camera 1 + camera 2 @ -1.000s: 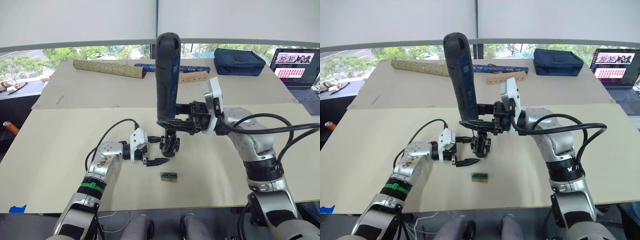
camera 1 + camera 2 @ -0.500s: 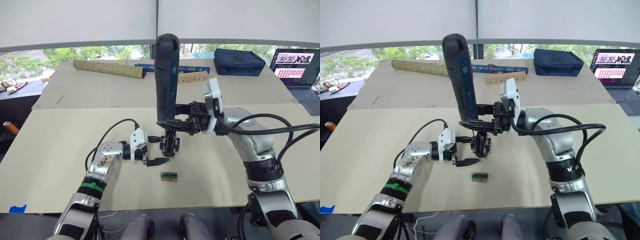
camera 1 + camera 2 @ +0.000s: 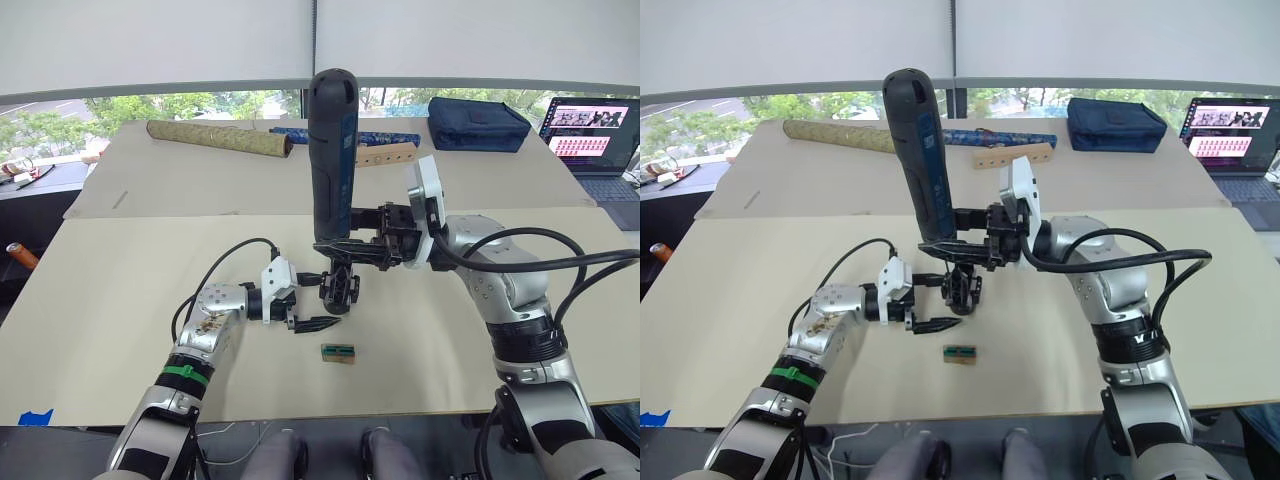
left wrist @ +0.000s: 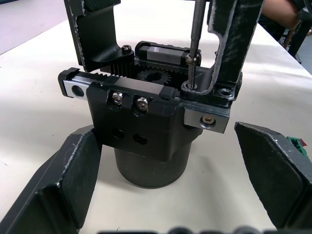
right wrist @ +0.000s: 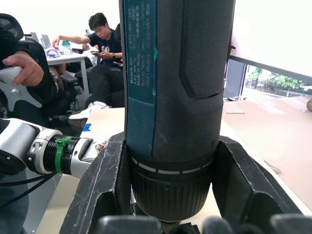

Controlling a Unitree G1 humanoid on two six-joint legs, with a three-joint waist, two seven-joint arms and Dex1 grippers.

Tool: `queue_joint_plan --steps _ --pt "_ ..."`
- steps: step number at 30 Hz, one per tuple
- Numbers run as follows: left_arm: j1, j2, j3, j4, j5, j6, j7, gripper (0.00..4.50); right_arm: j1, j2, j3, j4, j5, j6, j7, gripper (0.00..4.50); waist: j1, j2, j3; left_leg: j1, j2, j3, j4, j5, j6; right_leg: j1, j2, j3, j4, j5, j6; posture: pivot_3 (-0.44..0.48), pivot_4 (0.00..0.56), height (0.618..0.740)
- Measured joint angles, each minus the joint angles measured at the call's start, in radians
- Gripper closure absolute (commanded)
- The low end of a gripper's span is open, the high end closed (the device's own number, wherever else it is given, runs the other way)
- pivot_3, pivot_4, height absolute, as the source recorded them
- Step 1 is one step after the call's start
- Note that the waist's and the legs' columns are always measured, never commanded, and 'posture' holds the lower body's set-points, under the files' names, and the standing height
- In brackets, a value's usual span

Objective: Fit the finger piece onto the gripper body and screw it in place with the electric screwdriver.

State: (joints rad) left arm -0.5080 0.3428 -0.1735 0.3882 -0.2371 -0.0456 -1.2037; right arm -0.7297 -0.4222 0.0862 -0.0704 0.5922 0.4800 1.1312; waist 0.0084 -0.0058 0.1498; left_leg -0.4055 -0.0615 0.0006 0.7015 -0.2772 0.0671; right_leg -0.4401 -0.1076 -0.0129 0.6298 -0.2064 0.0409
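Screwdriving hinges on alignment: my right gripper [image 3: 345, 243] clamps the electric screwdriver [image 3: 332, 160] upright, its bit directly above the gripper body [image 4: 146, 126], tip in a screw hole there. My left gripper [image 3: 305, 303] hangs wide open beside the body's base.

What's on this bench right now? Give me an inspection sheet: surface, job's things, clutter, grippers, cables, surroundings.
Surface: tan table, covered with board.
Job's things: gripper body upright on its round base; electric screwdriver upright over it, bit down in a hole at one corner.
Clutter: tan-and-green block, patterned rolls, blue bag, drilled wooden strip.
Grippers: right gripper clamps the screwdriver; left gripper open beside the body's base.
Cables: black leads along both arms.
Surroundings: laptop; seated people in right wrist view.
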Motion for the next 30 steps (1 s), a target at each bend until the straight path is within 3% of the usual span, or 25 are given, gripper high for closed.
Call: queue_joint_plan --steps 30 --pt "0.004 -0.005 0.0 -0.005 0.0 0.002 0.014 0.0 0.01 0.013 0.0 -0.009 0.0 0.0 0.0 2.6 0.0 0.0 0.0 0.0 0.0 0.0 0.0 0.0 0.0 0.0 0.0 0.0 0.0 0.0 0.0 0.0 0.15 0.74"
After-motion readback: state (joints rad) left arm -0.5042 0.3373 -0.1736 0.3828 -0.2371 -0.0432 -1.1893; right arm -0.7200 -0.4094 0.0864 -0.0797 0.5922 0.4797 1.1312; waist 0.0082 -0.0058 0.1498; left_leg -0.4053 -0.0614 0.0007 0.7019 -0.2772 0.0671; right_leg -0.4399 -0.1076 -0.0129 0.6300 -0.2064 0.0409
